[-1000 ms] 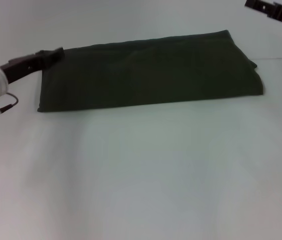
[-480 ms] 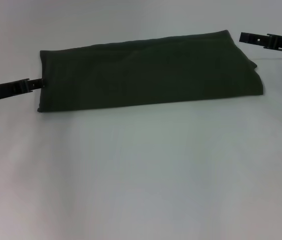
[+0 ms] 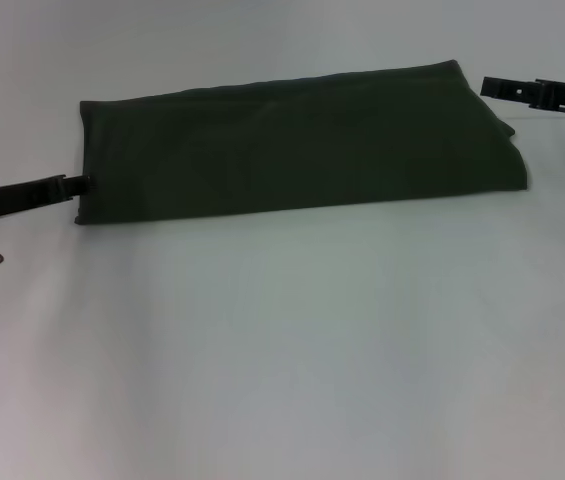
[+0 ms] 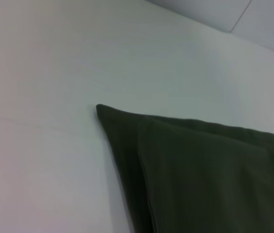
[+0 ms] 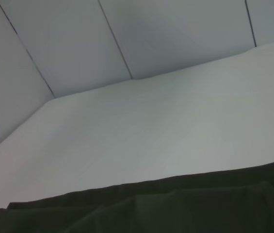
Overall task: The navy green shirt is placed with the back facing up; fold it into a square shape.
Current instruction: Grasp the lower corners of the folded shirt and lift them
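The navy green shirt (image 3: 292, 140) lies flat on the white table as a long folded band running left to right, with layered edges at its right end. My left gripper (image 3: 77, 184) reaches in low from the left, its tip at the shirt's left edge near the front corner. At the far right, my right gripper (image 3: 497, 88) hovers just beyond the shirt's far right corner. The left wrist view shows a folded corner of the shirt (image 4: 200, 174) on the table. The right wrist view shows a long folded edge of the shirt (image 5: 175, 208).
The white table (image 3: 282, 350) stretches wide and bare in front of the shirt. Grey wall panels (image 5: 175, 34) rise behind the table's far edge.
My left arm has dropped from the shirt's far left corner to its left edge near the front. My right gripper has come down and in toward the far right corner.
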You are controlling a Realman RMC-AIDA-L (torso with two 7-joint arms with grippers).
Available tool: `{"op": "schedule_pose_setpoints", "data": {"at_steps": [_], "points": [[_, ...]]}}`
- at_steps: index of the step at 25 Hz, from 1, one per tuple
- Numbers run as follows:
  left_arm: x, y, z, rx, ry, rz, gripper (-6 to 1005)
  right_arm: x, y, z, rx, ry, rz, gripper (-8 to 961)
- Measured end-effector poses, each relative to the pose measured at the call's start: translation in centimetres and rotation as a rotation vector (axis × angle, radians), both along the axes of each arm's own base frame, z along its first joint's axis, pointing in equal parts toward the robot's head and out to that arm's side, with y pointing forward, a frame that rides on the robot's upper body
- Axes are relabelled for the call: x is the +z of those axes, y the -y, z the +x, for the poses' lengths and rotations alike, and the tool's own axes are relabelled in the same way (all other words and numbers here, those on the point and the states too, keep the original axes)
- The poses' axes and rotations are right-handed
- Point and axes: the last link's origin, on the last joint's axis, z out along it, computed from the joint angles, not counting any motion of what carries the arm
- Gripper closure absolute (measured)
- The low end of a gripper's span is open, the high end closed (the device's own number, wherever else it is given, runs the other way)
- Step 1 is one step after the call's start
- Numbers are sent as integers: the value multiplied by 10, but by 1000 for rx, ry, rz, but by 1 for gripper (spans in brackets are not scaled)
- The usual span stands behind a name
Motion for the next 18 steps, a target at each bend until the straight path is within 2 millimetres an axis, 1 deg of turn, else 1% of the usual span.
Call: {"op": "schedule_pose_setpoints", "data": {"at_steps": [5, 9, 18], "points": [[-15, -2, 4, -11, -35, -10, 379, -2, 1, 0, 0, 1, -5, 81], [-24, -6, 8, -24, -81, 5, 380, -2, 1, 0, 0, 2, -5, 81], [-31, -7, 5, 0, -108, 15, 383, -4, 1, 0, 2, 11, -15, 82]]}}
